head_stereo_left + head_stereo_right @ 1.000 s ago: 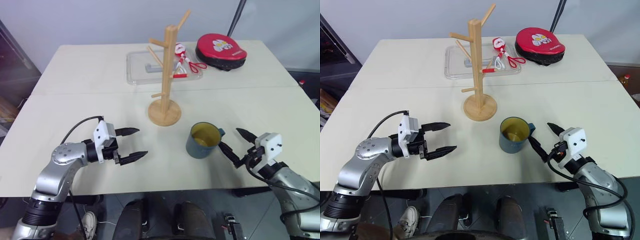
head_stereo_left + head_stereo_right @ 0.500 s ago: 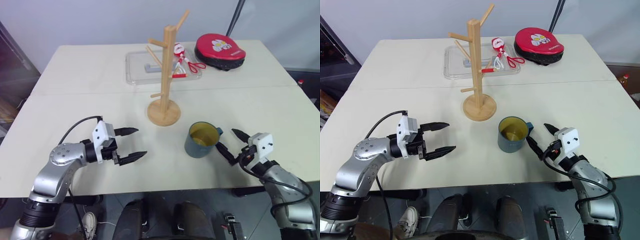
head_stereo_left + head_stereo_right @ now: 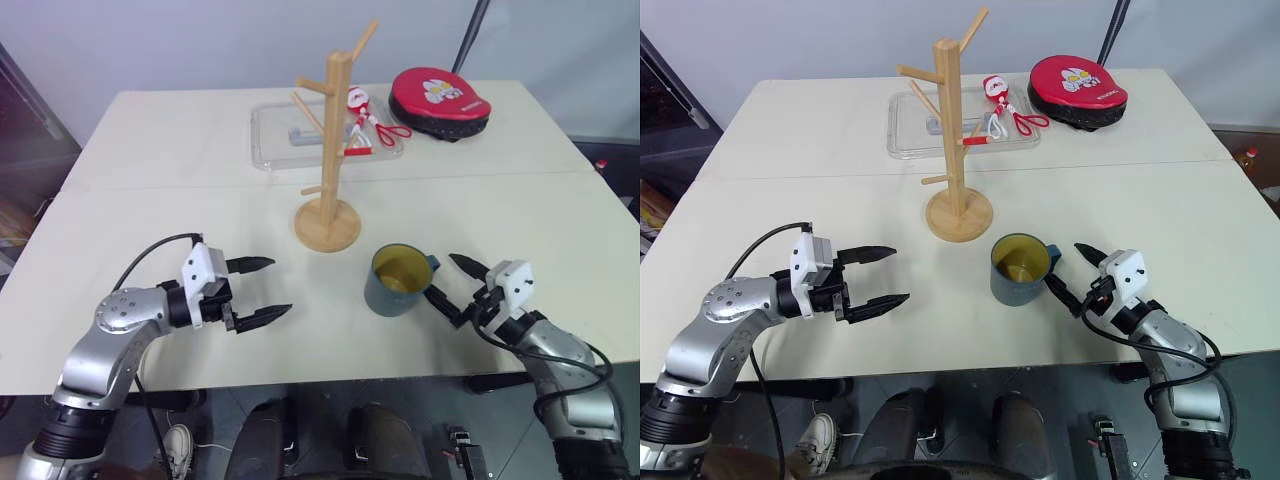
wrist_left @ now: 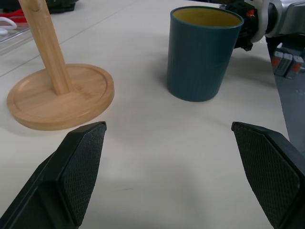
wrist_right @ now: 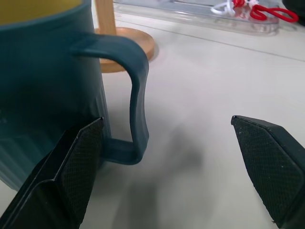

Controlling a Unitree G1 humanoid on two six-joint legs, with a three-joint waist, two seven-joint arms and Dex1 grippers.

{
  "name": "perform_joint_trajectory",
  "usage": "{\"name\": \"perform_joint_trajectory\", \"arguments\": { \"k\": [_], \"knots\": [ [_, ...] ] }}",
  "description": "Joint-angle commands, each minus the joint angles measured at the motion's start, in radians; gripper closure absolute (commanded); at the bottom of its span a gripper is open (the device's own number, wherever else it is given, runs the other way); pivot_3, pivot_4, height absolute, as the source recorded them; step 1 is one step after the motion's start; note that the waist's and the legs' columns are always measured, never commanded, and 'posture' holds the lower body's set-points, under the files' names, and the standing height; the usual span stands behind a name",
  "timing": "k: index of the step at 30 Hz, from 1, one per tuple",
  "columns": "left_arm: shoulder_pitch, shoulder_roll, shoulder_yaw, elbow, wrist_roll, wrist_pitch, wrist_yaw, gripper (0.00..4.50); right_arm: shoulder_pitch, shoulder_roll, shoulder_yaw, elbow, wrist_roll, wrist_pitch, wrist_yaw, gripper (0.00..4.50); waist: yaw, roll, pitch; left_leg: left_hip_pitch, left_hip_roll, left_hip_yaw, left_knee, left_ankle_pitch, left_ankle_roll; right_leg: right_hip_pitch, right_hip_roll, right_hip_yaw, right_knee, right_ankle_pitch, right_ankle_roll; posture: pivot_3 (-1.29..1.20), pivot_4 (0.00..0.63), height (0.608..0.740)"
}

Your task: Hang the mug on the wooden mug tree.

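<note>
1. Wooden mug tree (image 3: 331,150): tall post on a disc base, thin upward pegs; likely to tip if knocked by a swinging mug.
2. Blue-grey mug (image 3: 394,281), mustard inside, upright on the tabletop (image 3: 150,210) just in front of the tree base, loop handle toward the right claw (image 3: 450,283).
3. Right claw: spread wide beside the handle, clamping nothing; could shove the mug aside.
4. Left claw (image 3: 262,290): spread, empty.
</note>
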Motion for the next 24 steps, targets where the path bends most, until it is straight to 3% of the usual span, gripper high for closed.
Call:
{"name": "perform_joint_trajectory", "arguments": {
  "k": [1,3,6,13,20,24],
  "knots": [
    [0.006,0.01,0.033,-0.042,-0.02,-0.001,0.008,0.0,-0.02,-0.014,0.002,-0.017,0.004,-0.005,0.01,0.07,0.0,0.0,0.0,0.0,0.0,0.0,0.0,0.0,0.0,0.0,0.0,0.0,0.0,0.0,0.0,0.0,0.15,0.74],
    [0.008,0.01,0.033,-0.045,-0.02,-0.001,0.012,0.0,-0.028,-0.014,0.005,-0.014,0.008,-0.001,0.015,0.07,0.0,0.0,0.0,0.0,0.0,0.0,0.0,0.0,0.0,0.0,0.0,0.0,0.0,0.0,0.0,0.0,0.15,0.74],
    [0.01,0.01,0.034,-0.047,-0.02,-0.002,0.019,0.0,-0.039,-0.014,0.009,-0.007,0.016,0.005,0.028,0.94,0.0,0.0,0.0,0.0,0.0,0.0,0.0,0.0,0.0,0.0,0.0,0.0,0.0,0.0,0.0,0.0,0.15,0.74],
    [0.014,0.012,0.037,-0.046,-0.019,-0.007,0.026,0.0,-0.044,-0.01,0.015,-0.04,0.033,0.04,0.037,4.44,0.0,0.0,0.0,0.0,0.0,0.0,0.0,0.0,0.0,0.0,0.0,0.0,0.0,0.0,0.0,0.0,0.15,0.74],
    [0.0,0.009,0.04,-0.011,-0.008,-0.025,0.019,0.0,-0.012,-0.026,0.001,-0.172,0.016,0.079,-0.02,4.44,0.001,0.0,0.0,0.0,0.0,0.0,0.001,0.0,0.0,0.0,0.0,0.0,0.001,0.0,0.0,0.0,0.15,0.74],
    [-0.027,0.0,0.05,0.034,0.005,-0.05,0.029,0.0,-0.055,-0.116,0.005,-0.358,-0.019,0.159,-0.056,4.44,-0.001,0.0,0.0,0.0,0.0,0.0,0.002,0.0,0.0,-0.001,0.0,0.0,0.002,0.0,0.0,0.0,0.15,0.74]
  ]
}}
